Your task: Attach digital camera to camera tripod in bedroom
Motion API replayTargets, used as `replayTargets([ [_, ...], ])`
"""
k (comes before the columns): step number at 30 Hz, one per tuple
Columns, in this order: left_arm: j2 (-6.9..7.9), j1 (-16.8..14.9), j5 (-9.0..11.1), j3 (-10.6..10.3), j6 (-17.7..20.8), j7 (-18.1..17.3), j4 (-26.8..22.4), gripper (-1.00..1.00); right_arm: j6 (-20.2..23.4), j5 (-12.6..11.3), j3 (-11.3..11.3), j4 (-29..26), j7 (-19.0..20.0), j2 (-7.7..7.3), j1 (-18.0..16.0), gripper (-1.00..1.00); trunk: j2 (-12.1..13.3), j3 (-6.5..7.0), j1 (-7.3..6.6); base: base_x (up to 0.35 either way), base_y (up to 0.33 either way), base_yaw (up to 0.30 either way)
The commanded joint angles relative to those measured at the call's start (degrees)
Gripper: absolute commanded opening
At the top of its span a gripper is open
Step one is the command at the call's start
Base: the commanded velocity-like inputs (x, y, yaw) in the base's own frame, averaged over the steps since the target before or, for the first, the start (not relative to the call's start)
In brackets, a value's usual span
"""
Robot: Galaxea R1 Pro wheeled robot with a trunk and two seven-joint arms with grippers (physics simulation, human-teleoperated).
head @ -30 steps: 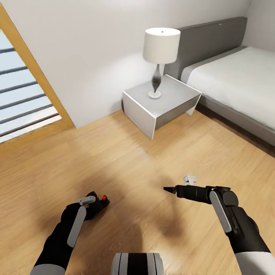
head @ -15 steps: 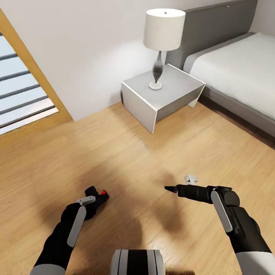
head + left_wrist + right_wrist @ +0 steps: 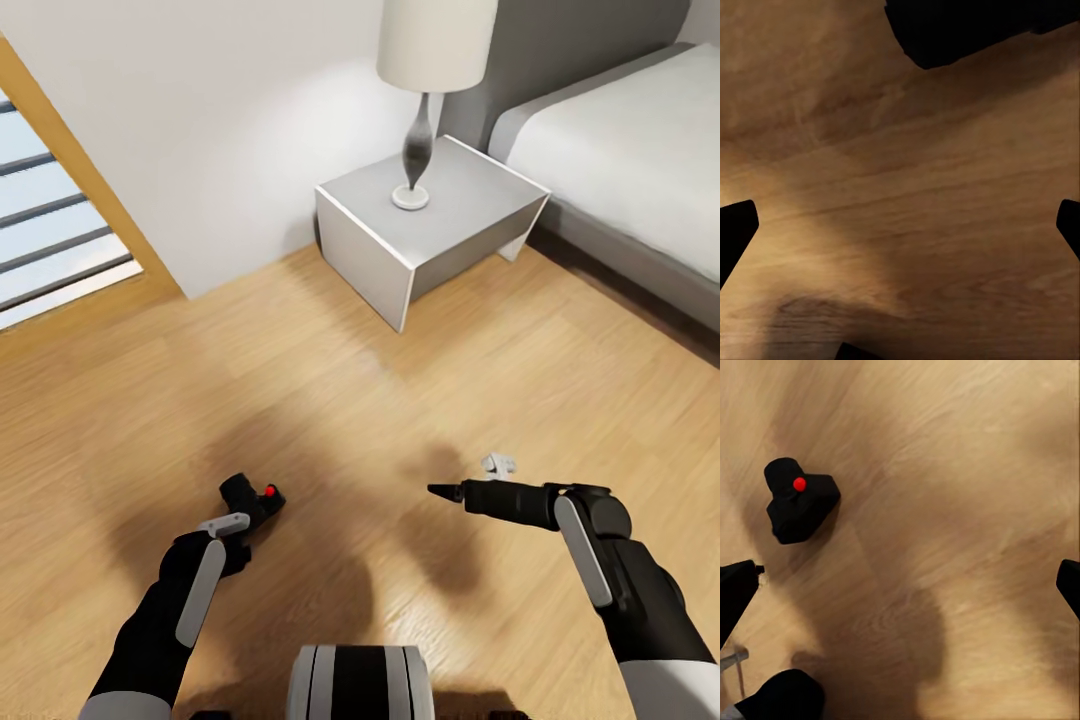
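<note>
The digital camera (image 3: 251,496), a small black box with a red button, lies on the light wood floor of the bedroom. It rests just ahead of my left gripper (image 3: 238,528), apart from the fingers. In the left wrist view the camera (image 3: 960,30) is a dark shape beyond my left gripper (image 3: 900,225), which is open with bare planks between its fingers. My right gripper (image 3: 445,492) hovers over the floor to the right. It is open (image 3: 900,585) and holds nothing, and the digital camera (image 3: 799,502) lies off to one side of it. The camera tripod is out of view.
A grey nightstand (image 3: 440,215) with a white-shaded lamp (image 3: 430,60) stands against the pale wall ahead. The grey-framed bed (image 3: 640,170) fills the back right. A wood-framed slatted opening (image 3: 60,220) is at the left. Open floor lies between the arms and the nightstand.
The whole view has shifted, with floor and furniture sliding up the picture. The digital camera now shows further clear of my left gripper. Both arms keep their pose.
</note>
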Motion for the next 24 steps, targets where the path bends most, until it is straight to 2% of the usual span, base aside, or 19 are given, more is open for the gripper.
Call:
replayTargets([
  [1,-0.04,0.0,0.6,0.1,0.1,0.5,-0.1,1.00,0.2,0.4,-0.1,-0.3,1.8,-0.01,0.0,1.00,0.0,-0.26,0.01,0.000,0.000,0.000],
  [6,-0.04,0.0,0.6,0.1,0.1,0.5,-0.1,1.00,0.2,0.6,-0.1,-0.6,6.9,-0.50,0.0,1.00,-0.1,-1.37,0.14,0.000,0.000,0.000],
  [14,-0.04,0.0,0.6,0.1,0.1,0.5,-0.1,1.00,0.2,1.2,-0.1,-0.7,7.7,-0.57,0.0,1.00,-0.2,-3.14,0.35,0.000,0.000,0.000],
  [24,-0.04,0.0,0.5,0.1,0.1,0.5,-0.2,1.00,0.2,1.4,-0.1,-0.6,7.7,-0.61,0.0,1.00,-0.2,-3.14,0.35,0.000,0.000,0.000],
])
